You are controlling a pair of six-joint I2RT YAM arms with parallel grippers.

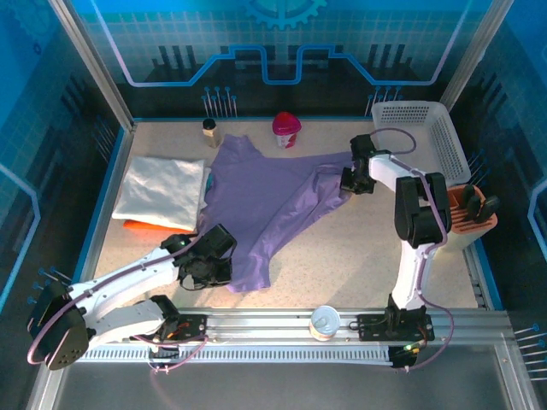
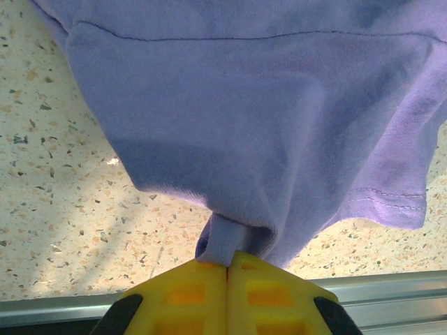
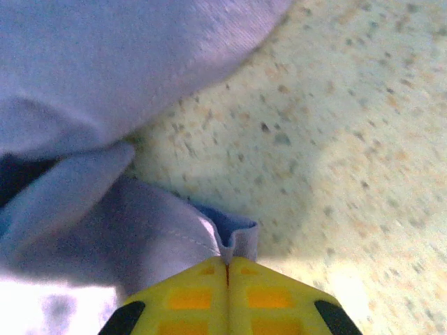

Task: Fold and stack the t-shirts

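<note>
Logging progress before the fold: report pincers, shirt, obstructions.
Left pincer shut on purple t-shirt, near end. Right pincer shut on its far-right end. White t-shirt lies left, atop orange t-shirt. Pink jar just beyond the cloth.

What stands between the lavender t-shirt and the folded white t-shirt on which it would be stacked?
Nothing visible does. The lavender t-shirt lies close beside the white t-shirt. The left tool and right tool are each shut on its cloth. The small bottle and magenta jar stand at the far edge, off that path.
</note>
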